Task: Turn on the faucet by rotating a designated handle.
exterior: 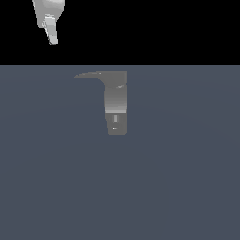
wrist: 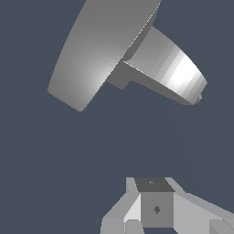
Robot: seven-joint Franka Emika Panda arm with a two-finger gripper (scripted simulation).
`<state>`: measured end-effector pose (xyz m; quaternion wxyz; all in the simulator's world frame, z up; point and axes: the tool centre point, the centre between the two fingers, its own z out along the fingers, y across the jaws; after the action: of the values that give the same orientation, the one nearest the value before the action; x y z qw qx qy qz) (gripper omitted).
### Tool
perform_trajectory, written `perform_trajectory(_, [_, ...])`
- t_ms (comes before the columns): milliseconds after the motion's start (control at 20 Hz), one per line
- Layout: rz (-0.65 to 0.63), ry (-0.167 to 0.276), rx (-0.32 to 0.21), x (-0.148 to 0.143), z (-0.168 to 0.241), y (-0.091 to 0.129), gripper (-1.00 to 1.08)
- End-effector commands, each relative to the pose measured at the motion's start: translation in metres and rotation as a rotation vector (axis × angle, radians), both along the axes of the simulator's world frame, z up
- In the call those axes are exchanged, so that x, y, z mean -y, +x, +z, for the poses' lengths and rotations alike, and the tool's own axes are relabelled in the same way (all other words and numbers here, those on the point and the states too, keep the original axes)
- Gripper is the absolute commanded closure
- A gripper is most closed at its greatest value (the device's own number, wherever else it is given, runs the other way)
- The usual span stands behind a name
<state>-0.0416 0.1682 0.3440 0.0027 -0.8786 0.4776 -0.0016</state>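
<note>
The faucet (exterior: 116, 101) is a small grey upright column with a lighter middle and a darker lower part, standing mid-scene on the grey floor. The handle (exterior: 89, 75) is a thin dark-grey lever that projects from the faucet's top toward the exterior view's left and tapers to a point. My gripper (exterior: 53, 40) hangs high at the exterior view's upper left, well above and apart from the handle, and touches nothing. In the wrist view the faucet's body (wrist: 169, 68) and the handle's broad flat face (wrist: 98, 50) lie ahead of my gripper (wrist: 155, 205). Its fingers are together and hold nothing.
A flat grey floor (exterior: 178, 187) spreads all around the faucet. Nothing else shows in either view.
</note>
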Motion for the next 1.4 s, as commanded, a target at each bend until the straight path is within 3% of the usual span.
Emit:
perform_trajectory(0, [-0.049,0.000,0.000,-0.002,-0.007,0.014,1.08])
perform_trajectory(950, [-0.475,-0.005,-0.003,0.009,-0.070,0.137,1.08])
perform_trajectory(1350, [-0.607,-0.004,-0.005,0.024,-0.088,0.174,1.08])
